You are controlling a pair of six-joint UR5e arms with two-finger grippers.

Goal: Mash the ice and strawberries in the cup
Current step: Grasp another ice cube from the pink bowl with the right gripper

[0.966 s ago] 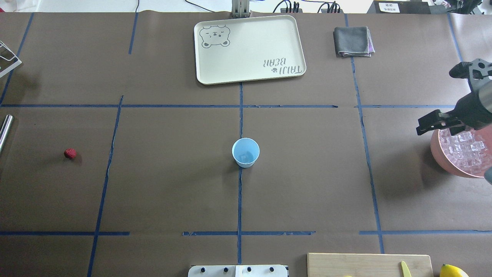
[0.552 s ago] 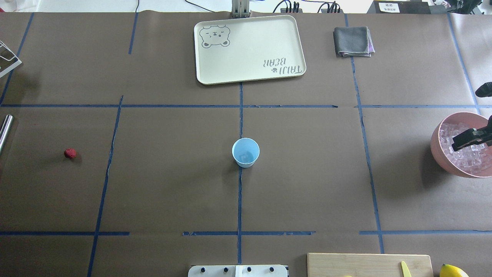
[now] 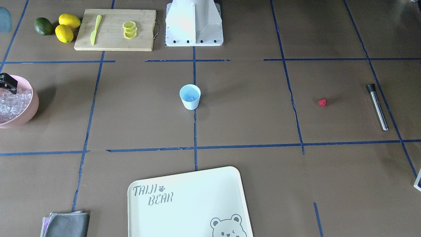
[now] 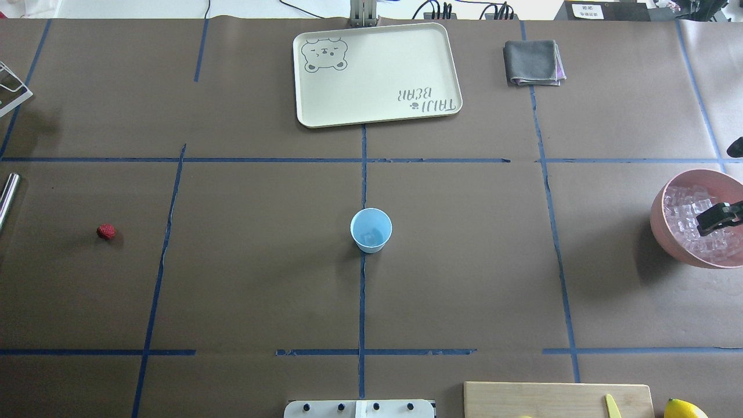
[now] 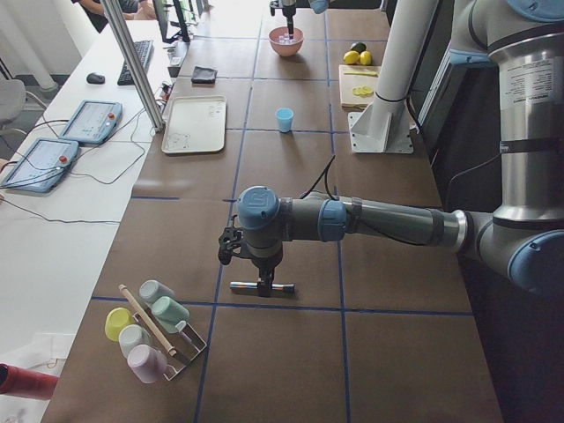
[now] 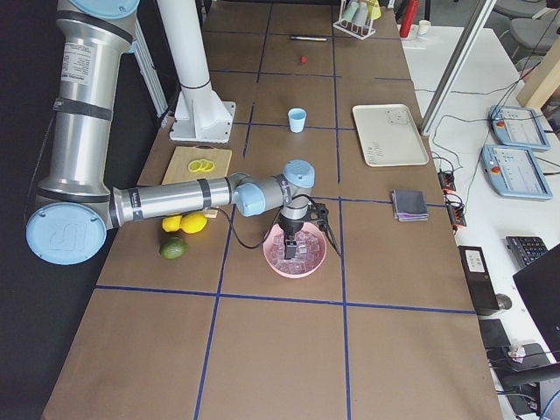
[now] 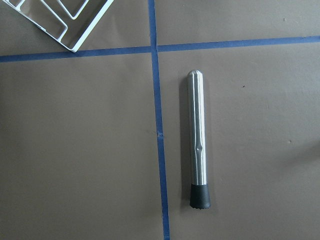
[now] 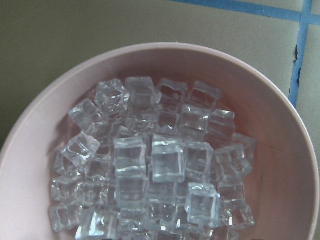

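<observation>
The pale blue cup (image 4: 371, 230) stands upright at the table's middle, and also shows in the front view (image 3: 190, 96). A glassy cube seems to lie at its bottom. The red strawberry (image 4: 106, 232) lies alone far to the left. Several ice cubes (image 8: 150, 160) fill the pink bowl (image 4: 662, 223) at the right edge. My right gripper (image 4: 721, 186) hangs over the ice, open and empty, with one black finger (image 4: 718, 216) above the cubes. My left gripper (image 5: 262, 264) hovers over a steel muddler (image 7: 198, 145); it is open.
A cream bear tray (image 4: 377, 72) and a folded grey cloth (image 4: 534, 62) lie at the far side. A cutting board (image 3: 115, 29) with lemon slices and a yellow knife, two lemons (image 3: 67, 28) and a green fruit (image 3: 43, 26) sit near the robot base. A cup rack (image 5: 154, 326) stands at the left end.
My right gripper has moved right and down from the bowl's far-left rim to over the ice, mostly leaving the overhead view. Cup and strawberry have not moved.
</observation>
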